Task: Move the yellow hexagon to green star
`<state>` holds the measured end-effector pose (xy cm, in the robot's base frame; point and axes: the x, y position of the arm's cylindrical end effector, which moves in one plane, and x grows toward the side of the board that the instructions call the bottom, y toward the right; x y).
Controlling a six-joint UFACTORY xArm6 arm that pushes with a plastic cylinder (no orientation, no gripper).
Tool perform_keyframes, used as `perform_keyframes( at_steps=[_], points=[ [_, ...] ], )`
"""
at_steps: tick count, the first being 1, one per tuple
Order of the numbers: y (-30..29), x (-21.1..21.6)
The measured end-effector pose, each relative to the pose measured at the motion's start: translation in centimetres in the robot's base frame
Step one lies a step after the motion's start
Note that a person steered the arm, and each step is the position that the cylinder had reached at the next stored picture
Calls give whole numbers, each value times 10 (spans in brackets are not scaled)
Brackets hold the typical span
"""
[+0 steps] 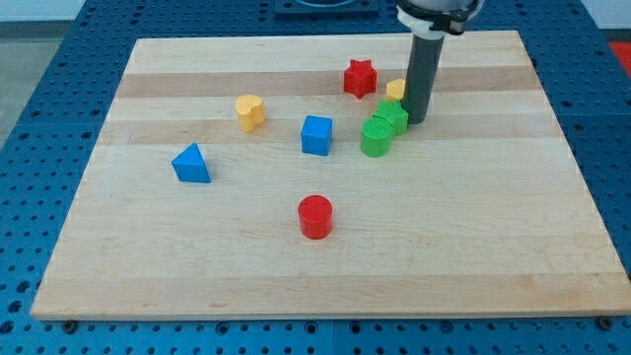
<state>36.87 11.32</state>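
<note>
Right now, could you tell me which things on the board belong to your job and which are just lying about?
Job:
yellow hexagon, mostly hidden behind my tip
green star, beside my tip

Lying about:
green cylinder
red star
yellow heart
blue cube
blue triangle
red cylinder

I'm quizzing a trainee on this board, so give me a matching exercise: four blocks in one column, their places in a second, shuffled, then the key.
Blocks:
1. red star
2. blue triangle
3. red cylinder
4. yellow hexagon

Places:
A. nearest the view's bottom
B. farthest toward the view's left
C. partly hidden behind my tip
D. toward the view's top, left of the rod

Pairs: 1-D, 2-B, 3-A, 4-C
</note>
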Motion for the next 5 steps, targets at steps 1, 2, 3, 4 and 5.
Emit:
perform_keyframes(
  at_steps=[1, 2, 3, 4, 5],
  points=[
    [8, -4],
    [14, -24],
    [15, -40],
    [16, -41],
    [17, -57]
  ],
)
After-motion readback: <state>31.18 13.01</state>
